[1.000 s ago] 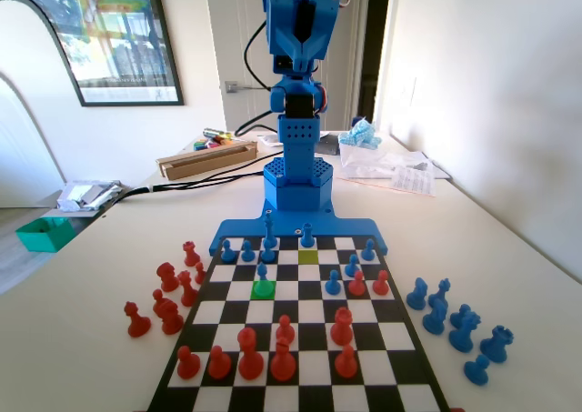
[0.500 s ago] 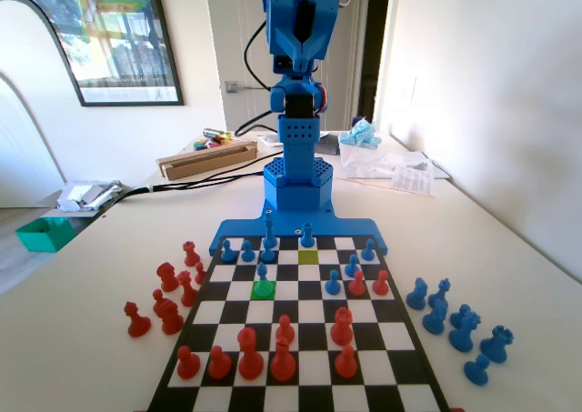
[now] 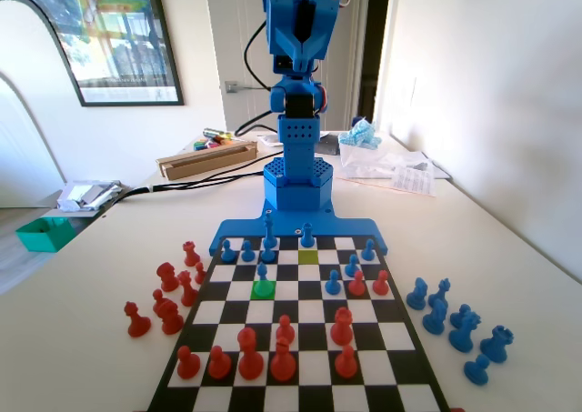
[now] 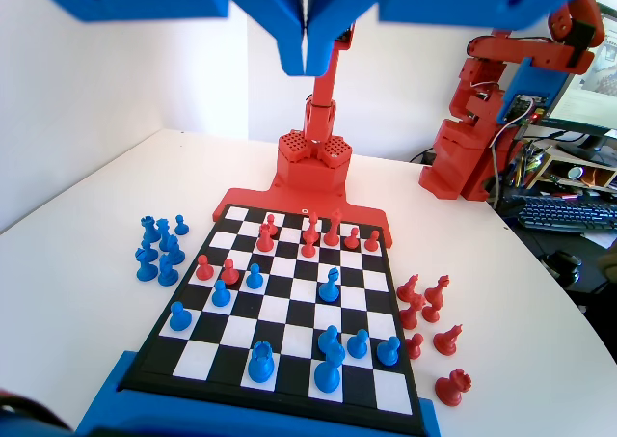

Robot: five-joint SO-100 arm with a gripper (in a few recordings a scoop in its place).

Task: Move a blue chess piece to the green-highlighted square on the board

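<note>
1. The blue chess piece (image 3: 263,272) stands on the green-highlighted square (image 3: 263,289), left of centre in the fixed view.
2. The board (image 3: 300,396) fills the lower middle; the yellow-olive square (image 3: 308,256) lies up and right.
3. The gripper (image 4: 305,63), at the wrist view's top edge high above the board, has its jaws pressed together, holding nothing.

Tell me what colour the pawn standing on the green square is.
Blue. The blue chess piece on the green-highlighted square shows best in the fixed view.
</note>
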